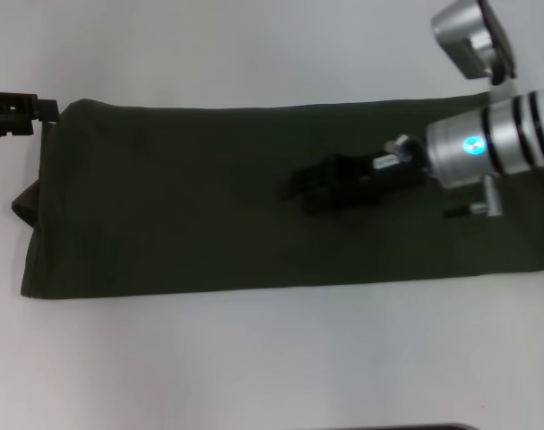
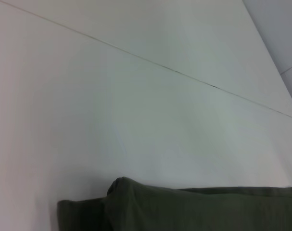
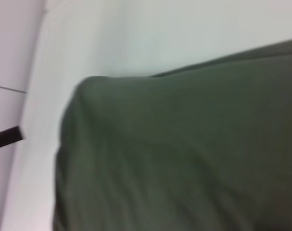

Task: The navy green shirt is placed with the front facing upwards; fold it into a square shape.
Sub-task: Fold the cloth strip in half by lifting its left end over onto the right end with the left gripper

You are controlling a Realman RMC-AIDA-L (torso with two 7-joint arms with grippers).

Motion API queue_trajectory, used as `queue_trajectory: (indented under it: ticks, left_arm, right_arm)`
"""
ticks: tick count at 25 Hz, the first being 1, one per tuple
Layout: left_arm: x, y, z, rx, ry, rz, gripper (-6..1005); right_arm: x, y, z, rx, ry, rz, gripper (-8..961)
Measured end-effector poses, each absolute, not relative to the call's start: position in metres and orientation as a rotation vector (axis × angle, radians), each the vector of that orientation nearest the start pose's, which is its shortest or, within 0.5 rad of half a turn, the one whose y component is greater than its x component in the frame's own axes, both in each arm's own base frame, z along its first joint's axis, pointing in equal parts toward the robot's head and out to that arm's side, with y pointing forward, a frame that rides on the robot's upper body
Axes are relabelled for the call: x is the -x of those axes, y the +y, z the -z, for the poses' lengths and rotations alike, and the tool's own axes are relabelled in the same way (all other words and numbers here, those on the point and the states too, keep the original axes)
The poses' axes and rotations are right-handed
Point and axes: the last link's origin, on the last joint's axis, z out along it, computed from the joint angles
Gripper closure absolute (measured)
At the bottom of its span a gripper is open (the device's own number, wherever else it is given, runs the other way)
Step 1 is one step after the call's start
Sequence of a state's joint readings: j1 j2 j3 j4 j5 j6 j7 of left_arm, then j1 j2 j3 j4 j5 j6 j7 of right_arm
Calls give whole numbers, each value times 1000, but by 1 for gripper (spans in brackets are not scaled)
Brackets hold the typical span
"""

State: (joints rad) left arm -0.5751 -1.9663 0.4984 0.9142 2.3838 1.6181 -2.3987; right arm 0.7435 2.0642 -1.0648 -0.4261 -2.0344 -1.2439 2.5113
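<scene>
A: What lies nearest the robot?

B: A bare strip of the white table [image 1: 254, 358]. Just beyond it runs the near long edge of the navy green shirt [image 1: 191, 206], which lies flat on the table as a long, narrow band running from the robot's left to past the right edge of the head view. No print, collar or sleeve shows, only plain dark cloth; a small flap pokes out at the left end.

A: And over the shirt?

B: The right end effector [image 1: 294, 190] reaches in from the right on its silver wrist and sits low over the middle of the band, fingers pointing left. Dark against dark cloth, its fingers are hard to read: they are partly open, but I cannot tell whether they touch the fabric. Its own wrist camera shows shirt, table and a dark gripper tip at the left edge.

A: Farther back?

B: The left end effector [image 1: 16, 112] sits at the far left corner of the shirt, just beside the cloth edge. It does not pinch that corner; its wrist view shows only the shirt's end and open table beyond.

A: How far along is the fold?

B: By my reading, the lengthwise folds are done, since the sides and sleeves are tucked in. The band is still much longer than it is wide, so the crosswise folding, end over end, is left before it makes a square.
</scene>
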Motion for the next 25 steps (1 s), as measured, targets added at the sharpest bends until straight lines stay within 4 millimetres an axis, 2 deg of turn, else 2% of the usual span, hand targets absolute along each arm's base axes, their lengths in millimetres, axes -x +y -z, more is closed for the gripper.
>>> queue_trajectory:
  ticks: [4, 7, 8, 9, 11, 18, 22, 25]
  left_arm:
    - [298, 352, -98, 2182, -1720, 415, 396]
    - [298, 352, -98, 2182, -1719, 415, 396]
    - [297, 353, -98, 2184, -1717, 414, 395]
    - [297, 353, -98, 2184, -1717, 414, 395]
    - [296, 353, -97, 2194, -1711, 408, 395]
    - [296, 355, -100, 2200, -1686, 400, 394]
    - [293, 358, -101, 2211, -1671, 396, 394]
    - [290, 359, -101, 2220, -1664, 399, 394]
  right_arm:
    - [-249, 354, 54, 2302, 2057, -294, 303]
    - [-244, 353, 28, 2334, 2024, -438, 303]
    - [-241, 352, 11, 2347, 1995, -529, 303]
    - [-241, 352, 11, 2347, 1995, -529, 303]
    - [-242, 352, -3, 2342, 1969, -629, 303]
    - [-261, 350, -14, 2240, 1981, -956, 303]
    - [-261, 343, -26, 2274, 1846, -1180, 303]
    - [-260, 338, -28, 2313, 1738, -1242, 303]
